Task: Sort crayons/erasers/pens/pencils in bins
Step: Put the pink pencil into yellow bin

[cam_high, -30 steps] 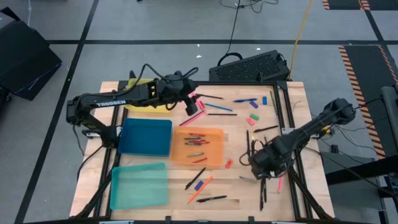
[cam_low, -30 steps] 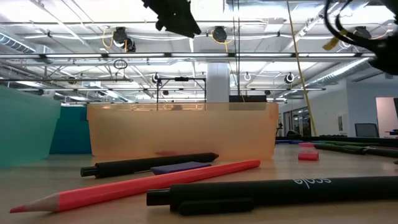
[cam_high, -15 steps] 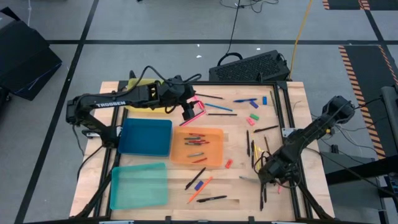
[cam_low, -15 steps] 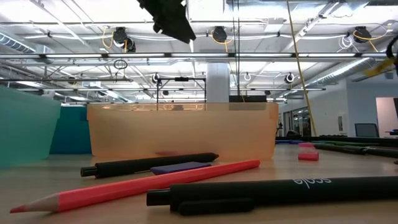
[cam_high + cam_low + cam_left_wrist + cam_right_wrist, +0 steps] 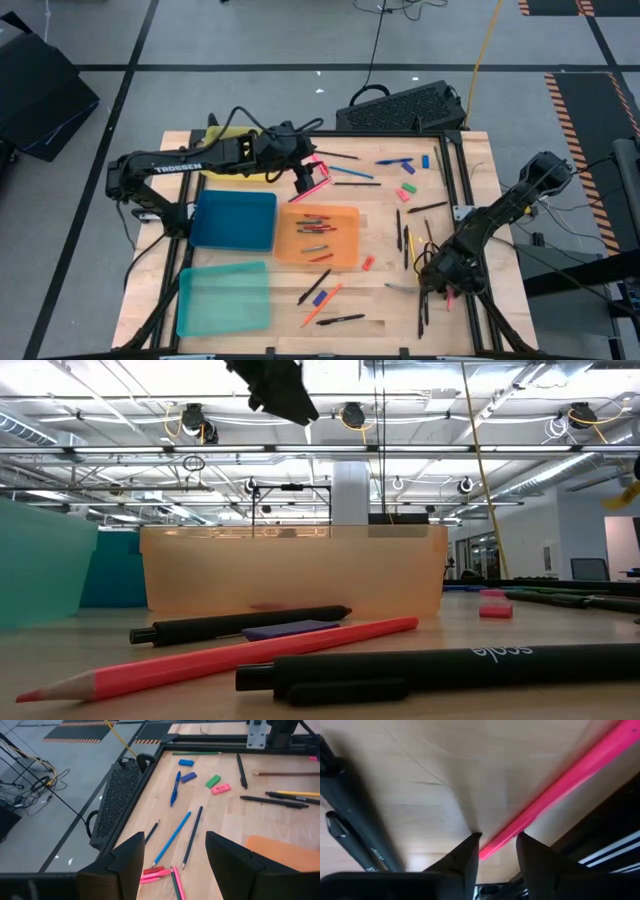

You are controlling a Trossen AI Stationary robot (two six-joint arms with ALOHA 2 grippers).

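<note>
My left gripper (image 5: 303,180) hangs open above a few pink and red pencils (image 5: 159,873) that lie flat on the wood near the far left. It touches nothing. My right gripper (image 5: 440,282) is low at the table's right edge, open. Its fingertips (image 5: 466,851) stand on either side of one end of a pink pencil (image 5: 555,790) that lies flat on the table beside the dark frame rail. Two black pens (image 5: 355,825) lie next to it. Whether a finger touches the pencil cannot be told.
Four bins stand on the left half: yellow (image 5: 228,168), blue (image 5: 235,218), orange (image 5: 345,255) holding several crayons, and teal (image 5: 222,297). Blue pens (image 5: 172,837), erasers (image 5: 215,784) and dark pens (image 5: 405,235) are scattered over the far and right parts. More sticks (image 5: 322,295) lie near the front.
My right gripper has gone toward the table's near right corner and down to the pink pencil at the edge. My left gripper has shifted a little toward the near edge over the pink pencils, then stayed still.
</note>
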